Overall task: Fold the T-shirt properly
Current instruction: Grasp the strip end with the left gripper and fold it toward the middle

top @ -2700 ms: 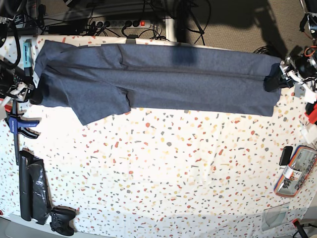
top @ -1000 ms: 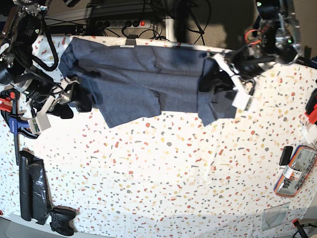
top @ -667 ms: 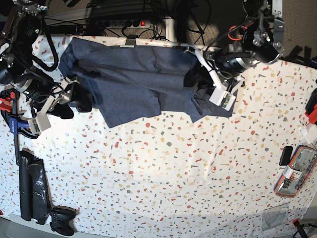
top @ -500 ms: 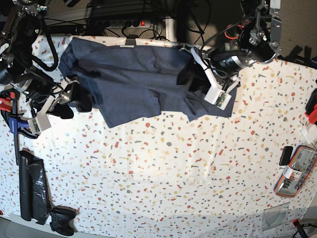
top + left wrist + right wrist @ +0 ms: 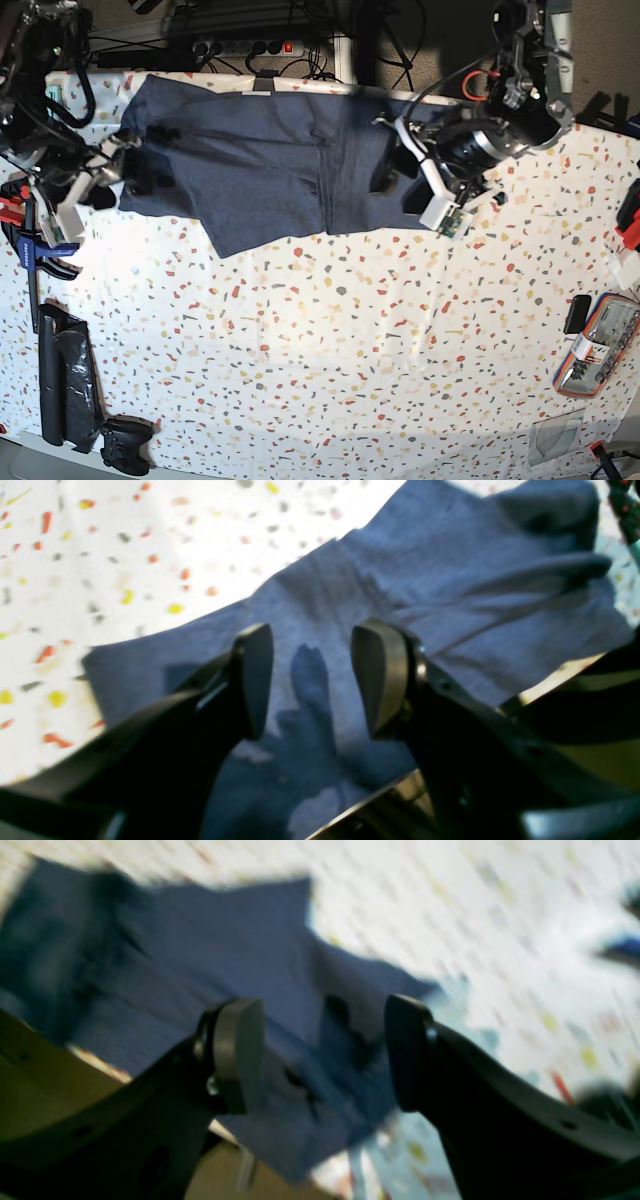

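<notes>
The dark slate-blue T-shirt lies folded in a band along the table's far edge, plain side up, with a flap hanging toward the front at the left of centre. My left gripper hovers over the shirt's right end, which is doubled over; in the left wrist view the gripper is open and empty with shirt fabric under it. My right gripper is at the shirt's left edge; in the blurred right wrist view the gripper is open over the fabric.
The terrazzo-patterned table carries a black bag and a game controller at front left, a blue clamp at left, and a tool case at right. A power strip and cables lie behind the table.
The left gripper has let go of the shirt's right end, which now lies folded over the middle. The right gripper has let go and drawn back left to the shirt's edge.
</notes>
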